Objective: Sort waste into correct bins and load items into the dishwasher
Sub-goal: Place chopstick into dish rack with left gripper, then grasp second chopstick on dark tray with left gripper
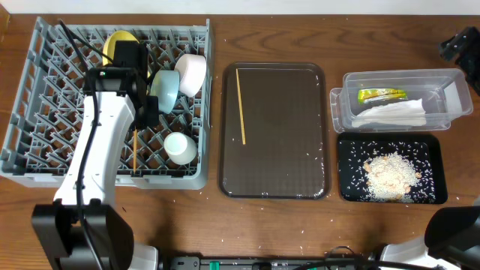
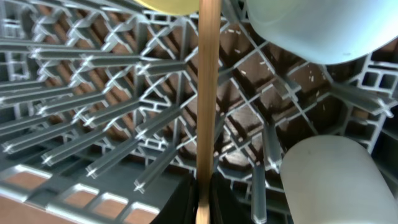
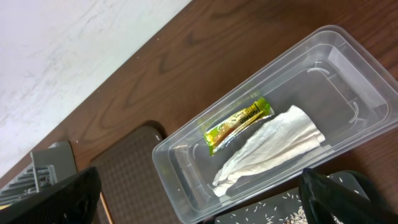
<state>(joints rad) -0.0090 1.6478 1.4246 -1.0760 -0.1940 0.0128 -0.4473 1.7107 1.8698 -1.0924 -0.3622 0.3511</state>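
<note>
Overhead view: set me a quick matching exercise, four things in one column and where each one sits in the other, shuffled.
Things:
1. snack wrapper
2. rice crumbs
3. loose chopstick
4. white cup

Places:
A. grey dish rack
B. clear tub
C. brown serving tray
D. black tray

Pairs: 1-B, 2-D, 3-C, 4-A.
</note>
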